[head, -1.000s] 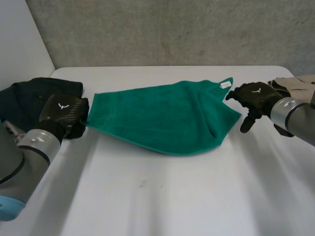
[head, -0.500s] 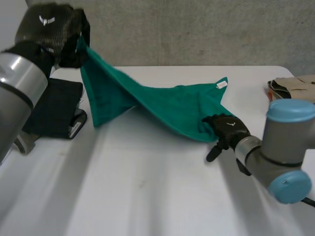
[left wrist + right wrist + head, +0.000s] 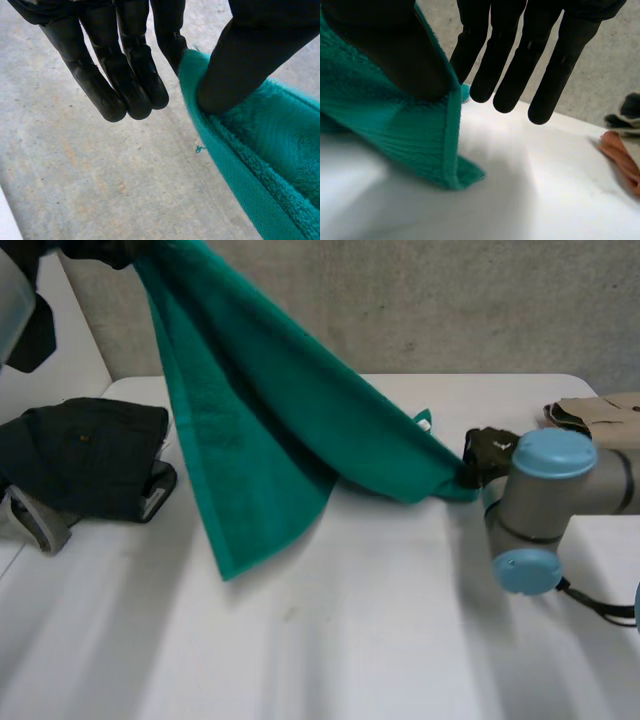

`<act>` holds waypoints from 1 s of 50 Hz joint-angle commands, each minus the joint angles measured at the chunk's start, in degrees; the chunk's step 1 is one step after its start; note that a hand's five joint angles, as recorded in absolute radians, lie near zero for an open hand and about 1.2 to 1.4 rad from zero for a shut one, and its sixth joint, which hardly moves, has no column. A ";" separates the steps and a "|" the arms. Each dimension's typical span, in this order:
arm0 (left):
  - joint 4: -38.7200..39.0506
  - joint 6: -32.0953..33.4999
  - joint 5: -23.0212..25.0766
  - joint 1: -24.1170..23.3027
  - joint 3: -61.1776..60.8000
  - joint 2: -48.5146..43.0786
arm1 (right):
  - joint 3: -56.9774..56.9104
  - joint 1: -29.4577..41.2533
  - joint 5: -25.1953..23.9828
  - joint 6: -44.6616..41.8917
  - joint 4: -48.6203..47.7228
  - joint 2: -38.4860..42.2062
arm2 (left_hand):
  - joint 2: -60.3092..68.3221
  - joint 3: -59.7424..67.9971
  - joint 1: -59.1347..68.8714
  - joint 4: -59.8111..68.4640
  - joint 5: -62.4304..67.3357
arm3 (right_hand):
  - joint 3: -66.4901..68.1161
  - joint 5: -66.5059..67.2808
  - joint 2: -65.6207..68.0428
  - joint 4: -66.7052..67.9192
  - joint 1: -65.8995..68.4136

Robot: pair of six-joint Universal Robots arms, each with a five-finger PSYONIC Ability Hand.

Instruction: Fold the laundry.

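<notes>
Head view has the green towel (image 3: 270, 430) strung up diagonally: one end is way up high at the left arm's side, and the rest slopes down to the tabletop (image 3: 400, 640), where the far end sits at the right robot hand (image 3: 487, 452). A loose lower corner of the towel hangs down and reaches the tabletop near the middle-left. Left wrist view shows the left robot hand (image 3: 127, 70) clamped on the towel's hemmed edge (image 3: 270, 150), thumb pressing it against one finger, while the other fingers hang straight and hold nothing, with concrete wall behind them. Right wrist view is pretty much the same deal: the right robot hand (image 3: 517, 55) has its thumb pinning the towel (image 3: 395, 125) near a corner against a finger, the remaining fingers are straight and apart, and that corner droops down just onto the tabletop. There's a little white bit on the towel edge near the right robot hand in the head view, probably a tag, hard to tell. A pile of dark clothes (image 3: 90, 455) sits at the left side of the tabletop, beside the hanging towel. A beige garment (image 3: 595, 415) lies at the far right edge, behind the right arm. Grey concrete wall (image 3: 450, 300) runs behind the tabletop.
</notes>
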 commanded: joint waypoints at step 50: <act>10.08 4.96 12.19 0.02 -7.43 -30.41 | 6.46 -15.27 -25.81 -38.30 29.65 -25.98 | -37.31 -36.89 -34.40 -37.48 -35.91 | 12.97 14.26 12.66 12.70 15.53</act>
